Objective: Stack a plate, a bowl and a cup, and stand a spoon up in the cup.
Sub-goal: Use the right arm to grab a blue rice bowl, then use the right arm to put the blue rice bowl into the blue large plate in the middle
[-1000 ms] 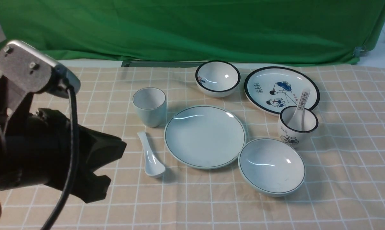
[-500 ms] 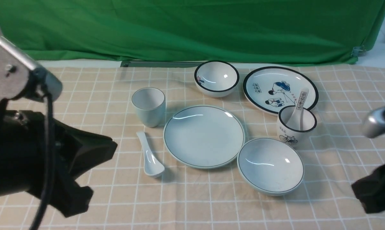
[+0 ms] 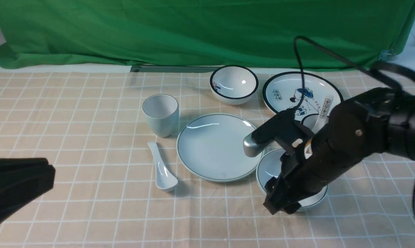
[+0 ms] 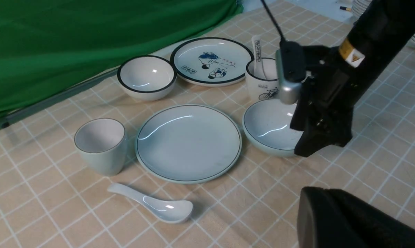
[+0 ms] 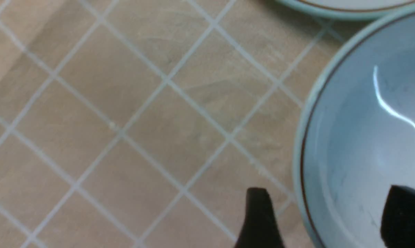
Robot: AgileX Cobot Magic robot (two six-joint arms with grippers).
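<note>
Black right pincer (image 5: 331, 220) has arrived astride the bowl (image 5: 365, 137).

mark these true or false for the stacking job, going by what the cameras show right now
1. The pale blue-grey round plate has nothing on it. True.
2. The plain pale ceramic soup spoon stands in the plain pale blue-grey handleless cup. False: the spoon lies flat on the checked cloth near the cup, and the cup is empty.
3. The right pincer is open, with one finger inside and one outside the rim of the wide shallow pale blue-grey bowl. True.
4. The bowl sits on the plate. False: it rests on the cloth beside the plate.
</note>
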